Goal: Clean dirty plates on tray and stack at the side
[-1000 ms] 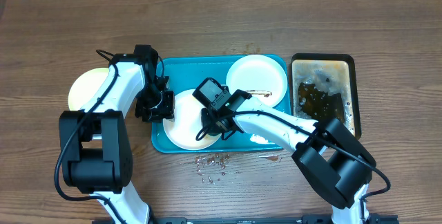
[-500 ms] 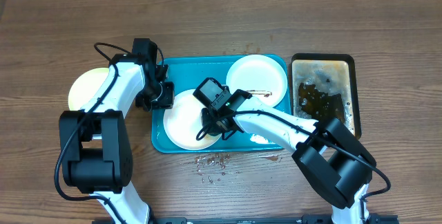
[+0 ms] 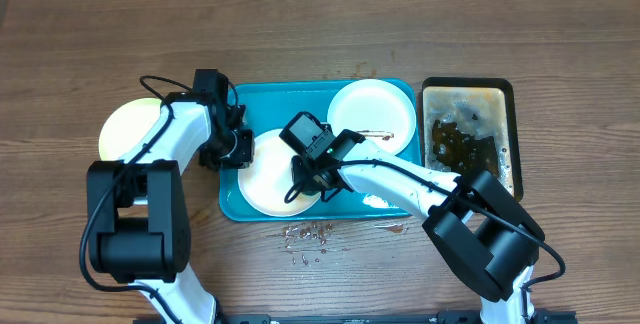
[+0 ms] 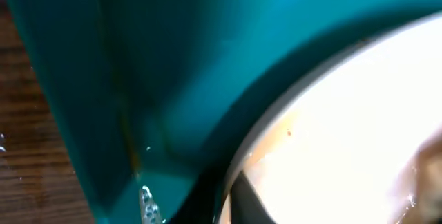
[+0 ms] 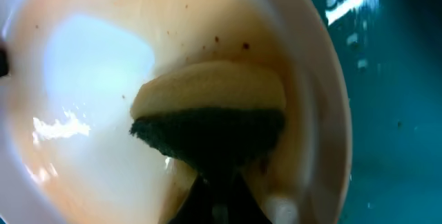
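Observation:
A white plate (image 3: 262,182) with a faint brown film lies at the front left of the teal tray (image 3: 290,99). My right gripper (image 3: 305,177) is shut on a yellow and dark green sponge (image 5: 207,106) and presses it onto this plate (image 5: 90,79). My left gripper (image 3: 232,146) is at the plate's left rim (image 4: 345,134), with one finger inside the rim and one outside. A second white plate (image 3: 372,114) with a brown smear lies at the back right of the tray. A pale yellow-green plate (image 3: 122,129) rests on the table left of the tray.
A smaller black tray (image 3: 467,89) with brown liquid stands right of the teal tray. Water drops (image 3: 310,234) lie on the wooden table in front of the tray. Only my right arm crosses over the tray's front half.
My left gripper shifted back along the plate's left rim, then slightly forward again. The right gripper with the sponge has stayed in place.

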Robot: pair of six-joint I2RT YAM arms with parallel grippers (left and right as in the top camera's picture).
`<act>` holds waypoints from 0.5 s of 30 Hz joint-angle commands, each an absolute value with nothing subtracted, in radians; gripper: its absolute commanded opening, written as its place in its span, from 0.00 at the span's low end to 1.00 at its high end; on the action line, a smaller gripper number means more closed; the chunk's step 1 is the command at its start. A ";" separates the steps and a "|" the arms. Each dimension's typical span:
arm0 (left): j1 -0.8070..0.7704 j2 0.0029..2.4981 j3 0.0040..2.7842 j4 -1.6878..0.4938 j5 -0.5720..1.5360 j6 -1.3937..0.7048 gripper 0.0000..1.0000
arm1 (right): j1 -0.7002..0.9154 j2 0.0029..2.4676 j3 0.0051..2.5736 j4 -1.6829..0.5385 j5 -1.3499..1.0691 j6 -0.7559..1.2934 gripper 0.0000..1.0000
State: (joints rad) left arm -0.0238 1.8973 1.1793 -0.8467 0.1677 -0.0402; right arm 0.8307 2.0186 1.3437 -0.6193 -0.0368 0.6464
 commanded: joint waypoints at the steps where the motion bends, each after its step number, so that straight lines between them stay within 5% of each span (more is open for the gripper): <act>1: -0.027 1.912 1.149 -0.852 0.214 -0.042 0.04 | 0.822 2.039 1.326 -0.551 -0.068 0.561 0.04; 8: -0.027 1.911 1.149 -0.851 0.219 -0.042 0.04 | 0.822 2.038 1.362 -0.475 -0.245 0.397 0.04; 15: -0.027 1.911 1.149 -0.854 0.219 -0.042 0.04 | 0.822 2.039 1.362 -0.511 0.001 0.393 0.04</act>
State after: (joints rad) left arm -0.0200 1.8946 1.1702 -0.8528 0.2222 -0.0383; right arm 0.8192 2.0300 1.3388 -0.4984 -0.1318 0.4179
